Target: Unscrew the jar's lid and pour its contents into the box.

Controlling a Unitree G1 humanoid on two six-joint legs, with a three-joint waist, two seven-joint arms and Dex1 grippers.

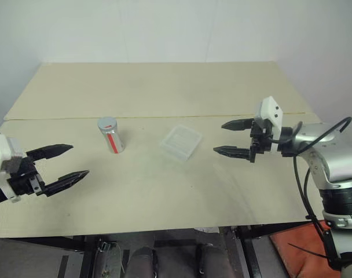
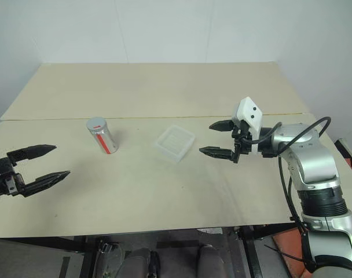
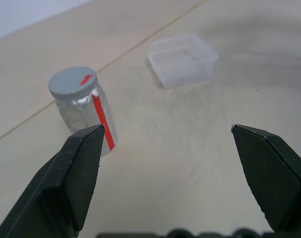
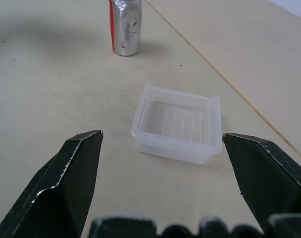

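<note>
The silver jar (image 1: 112,137) with a red stripe stands upright on the table, left of centre, its grey lid (image 1: 107,124) on top. The clear plastic box (image 1: 181,142) sits in the middle of the table, to the jar's right, with nothing in it. My left gripper (image 1: 67,162) hovers open at the near left, pointing toward the jar from a short way off. My right gripper (image 1: 231,138) hangs open just right of the box, pointing at it. In the left wrist view the jar (image 3: 86,108) stands beyond the fingers; in the right wrist view the box (image 4: 179,122) lies ahead.
The beige table (image 1: 164,191) has a seam running across it behind the jar and box. A white wall rises behind the table's far edge. An orange object (image 1: 303,249) lies on the floor at the near right.
</note>
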